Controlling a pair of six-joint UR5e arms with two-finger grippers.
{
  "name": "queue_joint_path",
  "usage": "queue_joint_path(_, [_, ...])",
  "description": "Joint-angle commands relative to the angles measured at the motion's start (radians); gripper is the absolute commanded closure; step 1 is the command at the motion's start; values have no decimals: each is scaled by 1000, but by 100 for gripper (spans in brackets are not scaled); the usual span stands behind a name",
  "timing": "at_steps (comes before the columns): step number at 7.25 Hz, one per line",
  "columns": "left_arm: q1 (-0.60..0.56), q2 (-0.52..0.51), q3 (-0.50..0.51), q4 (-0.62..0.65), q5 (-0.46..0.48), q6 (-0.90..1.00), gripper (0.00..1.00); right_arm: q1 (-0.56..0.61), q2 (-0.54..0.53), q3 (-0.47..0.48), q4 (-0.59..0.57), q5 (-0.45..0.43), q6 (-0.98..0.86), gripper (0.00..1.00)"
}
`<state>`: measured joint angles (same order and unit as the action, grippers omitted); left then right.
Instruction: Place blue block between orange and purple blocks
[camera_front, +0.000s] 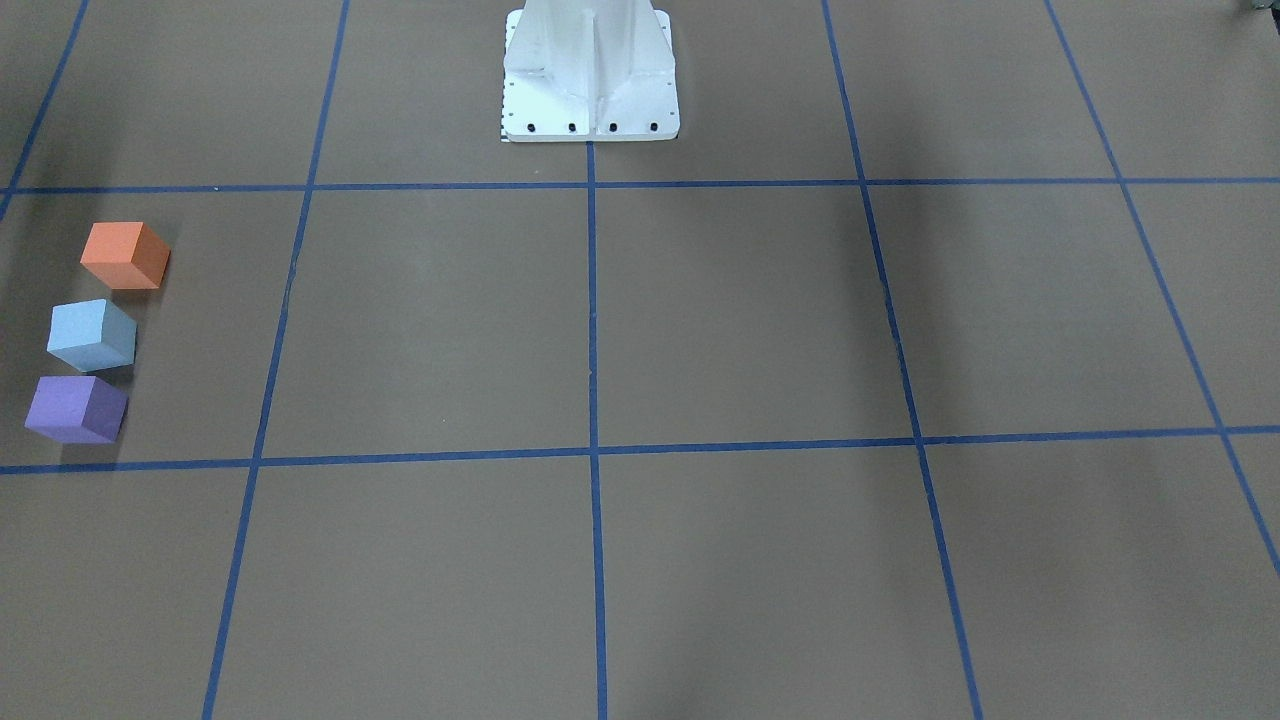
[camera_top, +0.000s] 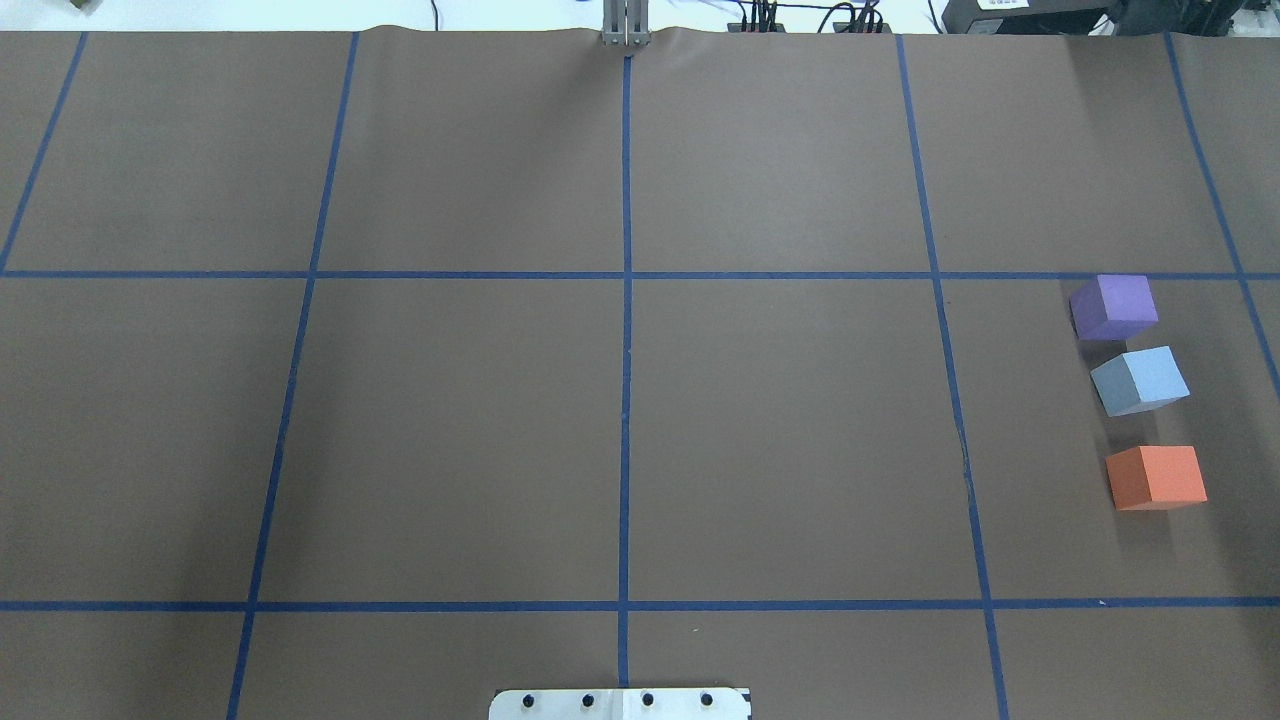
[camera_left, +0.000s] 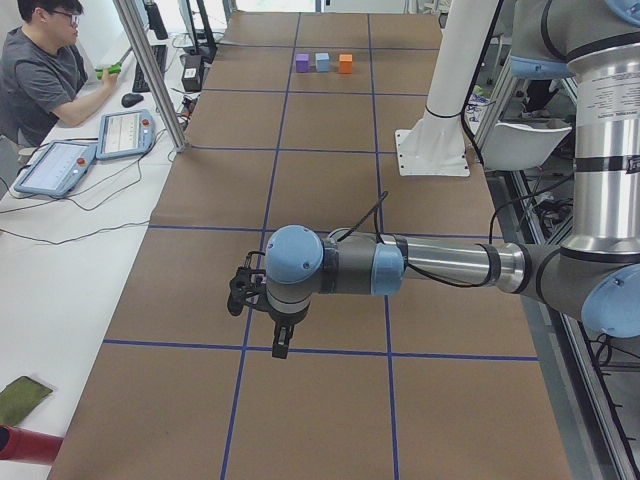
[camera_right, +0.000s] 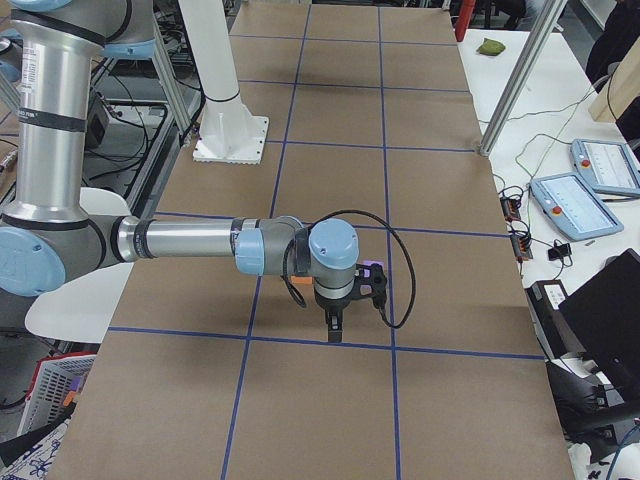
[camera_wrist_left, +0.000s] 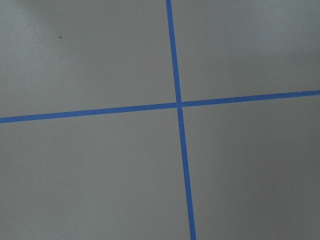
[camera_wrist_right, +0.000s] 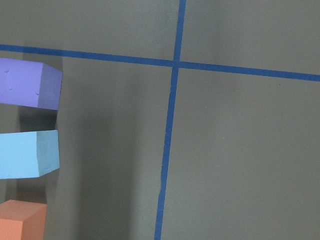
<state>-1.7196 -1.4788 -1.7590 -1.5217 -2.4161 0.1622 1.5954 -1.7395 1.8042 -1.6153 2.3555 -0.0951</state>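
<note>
The blue block (camera_top: 1140, 380) sits on the brown table between the purple block (camera_top: 1115, 306) and the orange block (camera_top: 1156, 477), in a row near the table's right end. The row also shows in the front view: orange (camera_front: 125, 255), blue (camera_front: 92, 335), purple (camera_front: 75, 408). The right wrist view shows all three at its left edge, with the blue block (camera_wrist_right: 27, 154) in the middle. My right gripper (camera_right: 333, 330) hangs above the table beside the row; I cannot tell whether it is open. My left gripper (camera_left: 283, 345) hangs over the table's other end; I cannot tell its state either.
The white robot pedestal (camera_front: 590, 90) stands at the table's robot side. Blue tape lines (camera_wrist_left: 178, 105) grid the brown mat. An operator (camera_left: 40, 70) sits by a side table with teach pendants (camera_left: 100, 140).
</note>
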Motion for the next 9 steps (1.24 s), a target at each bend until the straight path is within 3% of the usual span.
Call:
queue_joint_path(1, [0, 0, 1, 0, 2, -1, 0, 0, 0, 0, 0, -1, 0, 0])
queue_joint_path(9, [0, 15, 0, 0, 2, -3, 0, -3, 0, -3, -2, 1, 0, 0])
